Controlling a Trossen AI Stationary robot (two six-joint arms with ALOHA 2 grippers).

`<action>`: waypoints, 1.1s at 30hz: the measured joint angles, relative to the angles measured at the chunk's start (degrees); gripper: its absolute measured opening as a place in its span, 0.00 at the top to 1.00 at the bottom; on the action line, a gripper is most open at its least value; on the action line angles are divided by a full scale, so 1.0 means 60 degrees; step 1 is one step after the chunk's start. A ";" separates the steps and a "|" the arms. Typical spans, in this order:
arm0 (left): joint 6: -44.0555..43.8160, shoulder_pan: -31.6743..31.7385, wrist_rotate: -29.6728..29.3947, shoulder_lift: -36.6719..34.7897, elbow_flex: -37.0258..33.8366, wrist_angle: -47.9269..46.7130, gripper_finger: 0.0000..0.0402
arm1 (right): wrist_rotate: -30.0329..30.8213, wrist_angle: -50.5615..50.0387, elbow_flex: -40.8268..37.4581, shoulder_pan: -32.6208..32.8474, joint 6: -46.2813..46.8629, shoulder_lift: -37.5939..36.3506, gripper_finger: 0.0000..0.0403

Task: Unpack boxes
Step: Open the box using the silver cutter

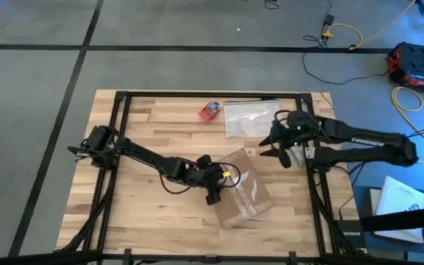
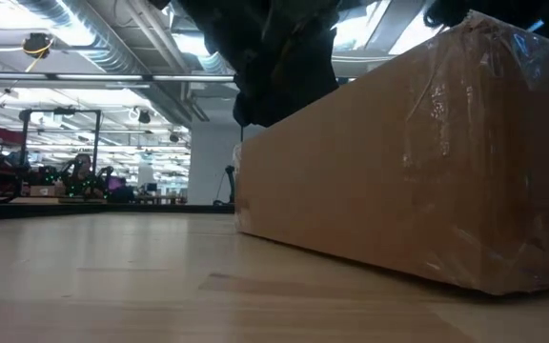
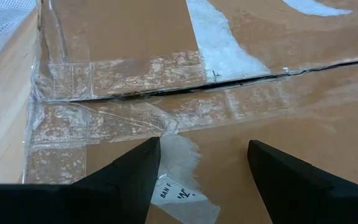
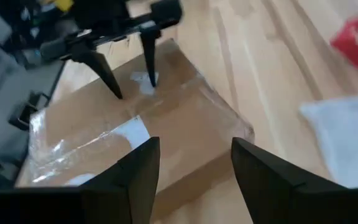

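One box (image 1: 243, 197) sat lower centre of the table (image 1: 146, 132), still closed but with its tape slit along the seam. The left gripper (image 4: 132, 84) had its fingers spread, tips resting on the taped lid. The right gripper (image 1: 277, 147), fingers also spread, hovered upper right of the box. My worry was the tips skating off that shiny tape (image 3: 213, 40) and shoving the box away.

- The box (image 1: 243, 188) lies on the table (image 1: 146, 132), toward its right side and near the front edge.
- The left gripper (image 1: 223, 184) stands over the box's left part – fingertips on its top.
- The right gripper (image 1: 274, 147) hangs just beyond the box's far right corner.
- A plastic bag (image 1: 249, 119) lies behind the box, with a small object (image 1: 210, 110) just left of it.
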 joint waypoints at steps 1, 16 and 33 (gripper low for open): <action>-0.0014 -0.0001 -0.0003 0.0000 0.0000 0.0000 0.42 | 0.0230 -0.0021 0.0095 0.0290 -0.0106 0.0193 0.54; -0.0058 0.0003 -0.0001 0.0000 -0.0012 0.0028 0.42 | 0.1890 -0.0133 0.1750 0.3333 -0.0748 0.3597 0.54; -0.0077 0.0003 0.0000 0.0000 -0.0025 0.0113 0.42 | 0.2245 0.0559 0.2780 0.3795 0.8017 0.5887 0.54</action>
